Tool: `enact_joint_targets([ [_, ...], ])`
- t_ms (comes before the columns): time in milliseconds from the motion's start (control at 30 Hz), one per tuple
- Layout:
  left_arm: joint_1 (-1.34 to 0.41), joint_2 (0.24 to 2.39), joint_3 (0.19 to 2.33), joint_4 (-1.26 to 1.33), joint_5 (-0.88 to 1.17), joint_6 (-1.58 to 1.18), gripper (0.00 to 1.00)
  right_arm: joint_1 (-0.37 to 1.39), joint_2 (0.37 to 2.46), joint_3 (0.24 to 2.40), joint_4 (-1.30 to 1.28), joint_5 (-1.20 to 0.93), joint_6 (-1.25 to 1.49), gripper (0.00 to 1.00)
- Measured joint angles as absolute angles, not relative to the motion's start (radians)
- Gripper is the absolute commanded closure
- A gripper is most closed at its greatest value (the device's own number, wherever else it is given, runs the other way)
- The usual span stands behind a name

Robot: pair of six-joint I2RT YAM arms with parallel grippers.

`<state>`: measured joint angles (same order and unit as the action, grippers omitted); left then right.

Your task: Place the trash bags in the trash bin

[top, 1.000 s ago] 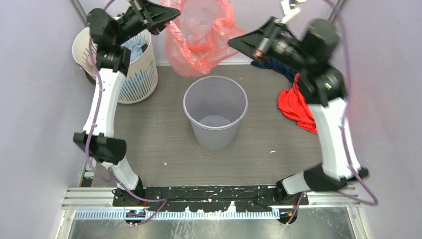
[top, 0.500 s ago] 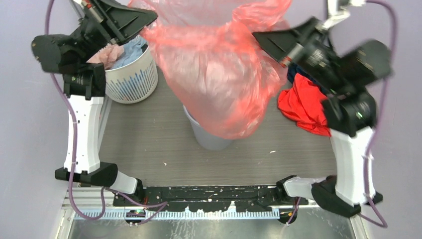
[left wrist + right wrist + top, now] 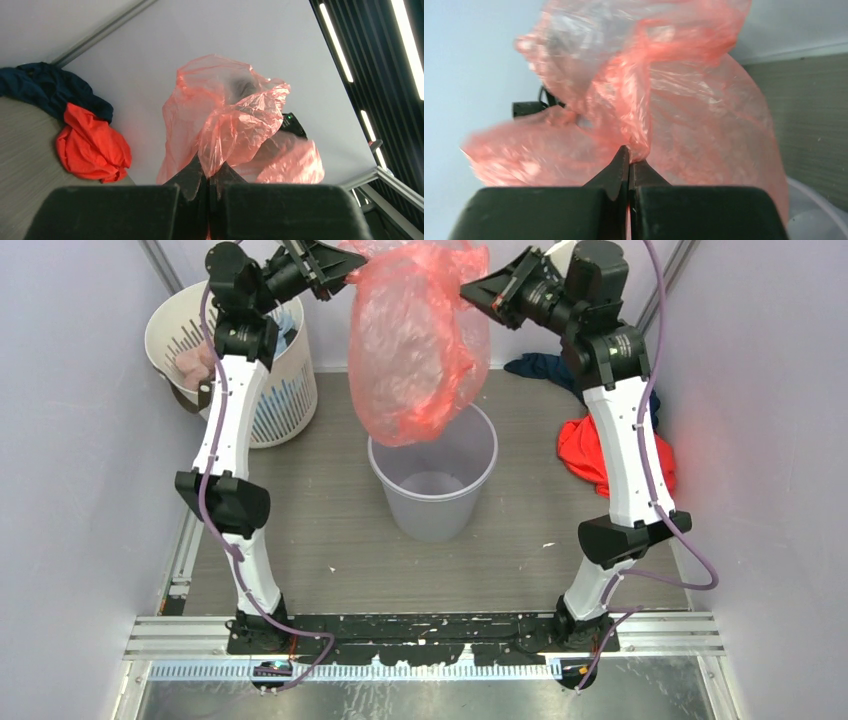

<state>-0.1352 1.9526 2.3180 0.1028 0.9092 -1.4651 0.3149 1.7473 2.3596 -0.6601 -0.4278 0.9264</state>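
- Half a second ago the trash bag [image 3: 420, 340] billowed wide and low, hiding most of the bin. Now it is drawn up into a narrower pouch, strung between the two arms at the far end of the worktop [image 3: 300, 520], and both arms have swung inward.
- From above, the bag's lowest fold overlaps the far rim of the trash bin [image 3: 440, 520]. I cannot tell whether the film touches that rim or hangs just over it.
- The trash bin stands upright in the middle of the worktop, mouth up, with its grey bottom in plain sight.
- A white slotted laundry basket [image 3: 270, 410] sits in the far left corner, holding a pale pink cloth [image 3: 190, 362] and a blue cloth [image 3: 285, 330].
- A red-orange garment [image 3: 585, 455] lies crumpled on the worktop behind the right arm, with a dark blue garment [image 3: 535, 368] just beyond it. The left wrist view shows the two lying just beside each other.
- The top view only shows the left fingers [image 3: 207, 176] reaching the bag's upper left edge. The wrist view shows them pressed together, with a fold of film pinched at the tips.
- The right fingers [image 3: 629, 165] are likewise clamped tight on a twist of film. Their view also catches a slice of the bin's rim at the lower right.
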Motion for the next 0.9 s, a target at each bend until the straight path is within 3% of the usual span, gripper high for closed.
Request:
enact_joint_targets([
  [167, -0.096, 2.047, 2.436, 0.080, 0.910, -1.497, 1.00, 0.247, 1.768, 2.422, -0.625, -0.455, 0.977, 0.99],
  [433, -0.046, 2.023, 2.482, 0.139, 0.917, -1.604, 1.00, 0.221, 1.756, 2.418, -0.463, -0.534, 1.107, 0.99],
  [900, -0.046, 1.513, 2.405, 0.261, 0.923, -1.674, 1.00, 0.221, 1.291, 2.259, -0.100, -0.580, 1.234, 0.99],
])
